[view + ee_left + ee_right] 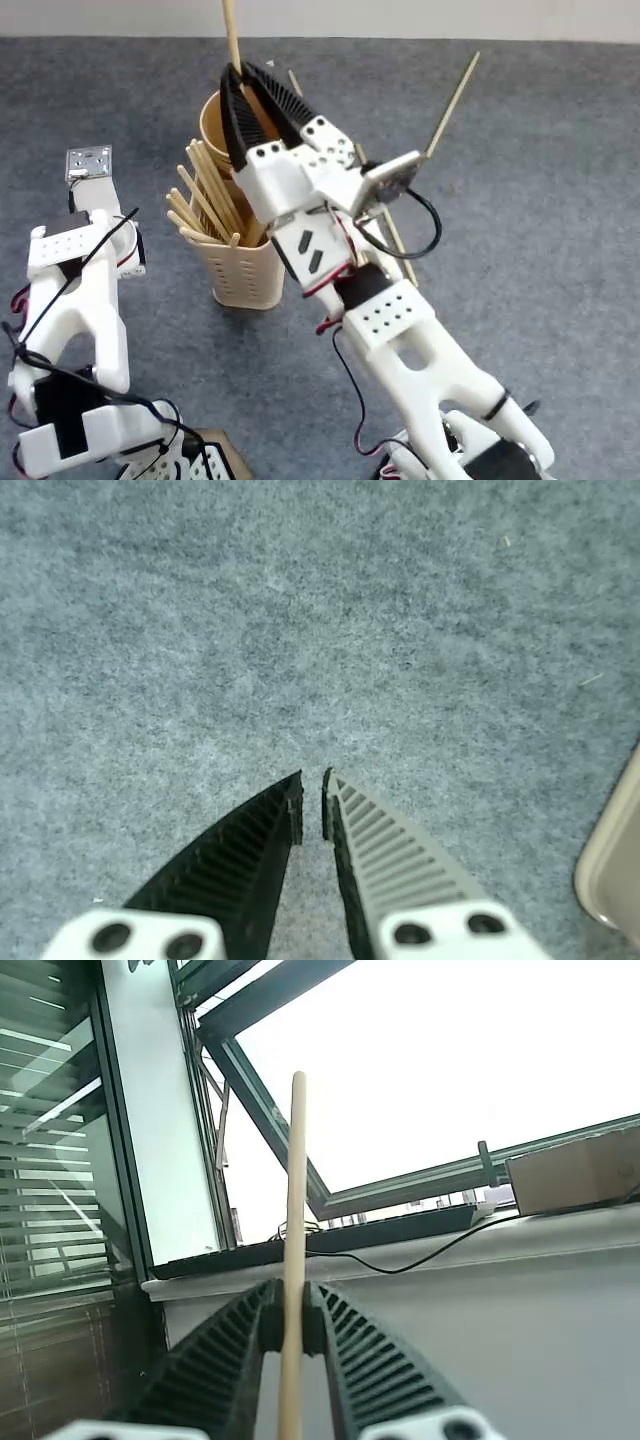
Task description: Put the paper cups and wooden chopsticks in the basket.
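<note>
Right fingers (385, 1365), chopstick (295, 1180) pinched lengthwise — tip beyond

No lettering, number or sign is showing legibly on the basket (245, 275), the paper cup (215, 125) or the wooden chopstick (293, 1210). The cardboard box (585, 1170) on the window ledge (400, 1252) is sitting too far off for any print to be told (the dark board (215, 455) at the high view's lower edge is likewise giving nothing readable).
</note>
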